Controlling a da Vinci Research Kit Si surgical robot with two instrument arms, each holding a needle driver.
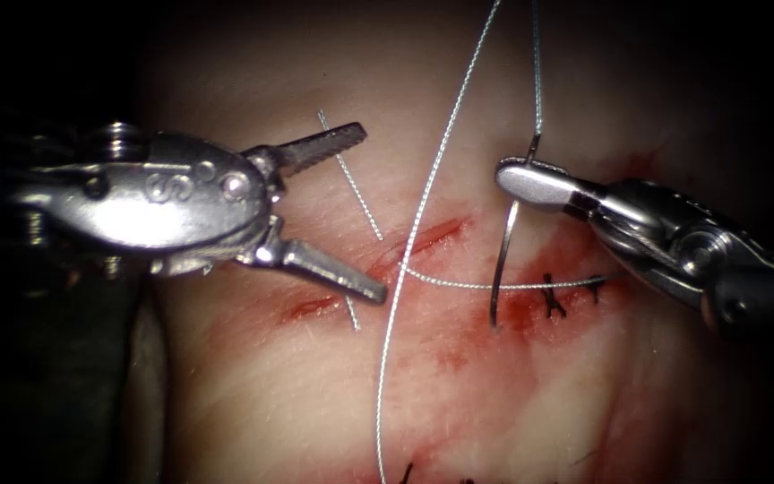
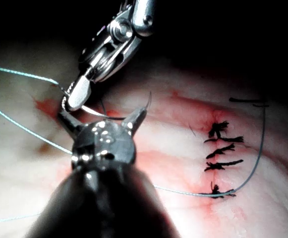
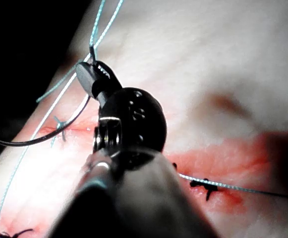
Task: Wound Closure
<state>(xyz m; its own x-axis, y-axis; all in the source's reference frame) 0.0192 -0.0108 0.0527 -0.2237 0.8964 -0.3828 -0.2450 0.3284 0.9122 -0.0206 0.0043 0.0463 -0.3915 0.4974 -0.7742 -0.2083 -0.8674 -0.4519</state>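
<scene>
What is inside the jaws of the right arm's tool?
The right tool grips the curved steel needle near its thread end; the clamped part is covered. The point rests by the red-stained tissue.

Endoscope: above and in front, facing the cut (image 1: 423, 240).
Wrists: very close, along shafts.
Shared: tissue (image 1: 530, 394).

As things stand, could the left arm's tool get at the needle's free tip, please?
Probably yes: the left tool is open and empty, the needle, held near its thread end by the right tool, hangs clear above the tissue; only thread crosses between.
</scene>
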